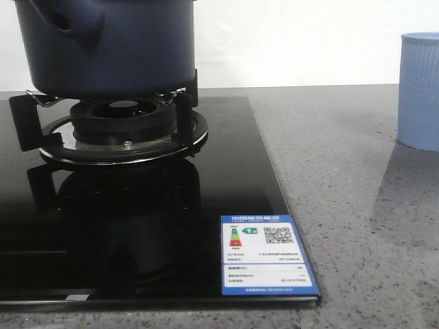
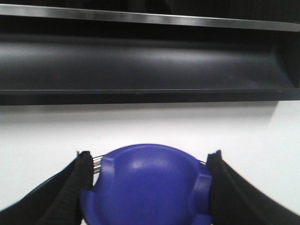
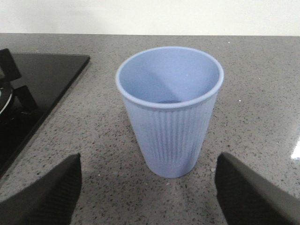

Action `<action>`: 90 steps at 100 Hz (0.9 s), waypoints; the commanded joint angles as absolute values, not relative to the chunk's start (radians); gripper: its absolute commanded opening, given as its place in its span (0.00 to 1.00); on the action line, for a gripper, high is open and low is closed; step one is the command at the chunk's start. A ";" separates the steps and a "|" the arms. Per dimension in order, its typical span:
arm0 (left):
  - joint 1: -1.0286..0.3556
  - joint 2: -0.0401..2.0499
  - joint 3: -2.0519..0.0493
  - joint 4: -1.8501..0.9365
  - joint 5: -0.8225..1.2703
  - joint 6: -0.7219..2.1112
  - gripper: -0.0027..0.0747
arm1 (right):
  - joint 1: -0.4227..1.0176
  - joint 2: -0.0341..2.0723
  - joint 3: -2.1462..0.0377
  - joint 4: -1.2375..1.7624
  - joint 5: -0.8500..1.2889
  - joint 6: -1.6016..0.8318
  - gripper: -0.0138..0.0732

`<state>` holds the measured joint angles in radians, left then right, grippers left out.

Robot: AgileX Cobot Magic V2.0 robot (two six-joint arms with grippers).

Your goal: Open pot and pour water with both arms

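Your pot sits on the burner grate of the black glass hob, at the far left of the front view, with its stubby holed knob facing you; its top edge is cut off, so you cannot see from there whether it is uncovered. Your left gripper is closed on a rounded blue lid, one finger pressed to each flank, held up against a white wall below a dark shelf; this looks like the pot's lid, already off. Your right gripper is spread wide and holds nothing, its fingers to either side of the ribbed cup, which stands upright on the grey counter, near but not touched. The cup looks light and thin-walled, so a hard squeeze could flex it; take it around the middle with gentle force. The pot looks heavy and rigid, more so with water in it, and its matte sides are too wide to span. Judge the knob as the only real hold, and expect the pot to swing when tipped.
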<state>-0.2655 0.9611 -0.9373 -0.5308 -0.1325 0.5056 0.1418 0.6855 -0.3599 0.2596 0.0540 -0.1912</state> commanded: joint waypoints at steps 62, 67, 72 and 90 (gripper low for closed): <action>-0.255 0.939 -0.974 -0.520 -0.212 0.506 0.44 | 0.154 1.052 -0.388 0.265 -0.343 -0.166 0.77; -0.255 0.939 -0.974 -0.520 -0.212 0.506 0.44 | 0.162 1.064 -0.388 0.265 -0.359 -0.167 0.77; -0.255 0.939 -0.974 -0.520 -0.212 0.506 0.44 | 0.171 1.074 -0.388 0.265 -0.378 -0.165 0.77; -0.255 0.939 -0.974 -0.520 -0.212 0.506 0.44 | 0.191 1.105 -0.388 0.265 -0.434 -0.165 0.77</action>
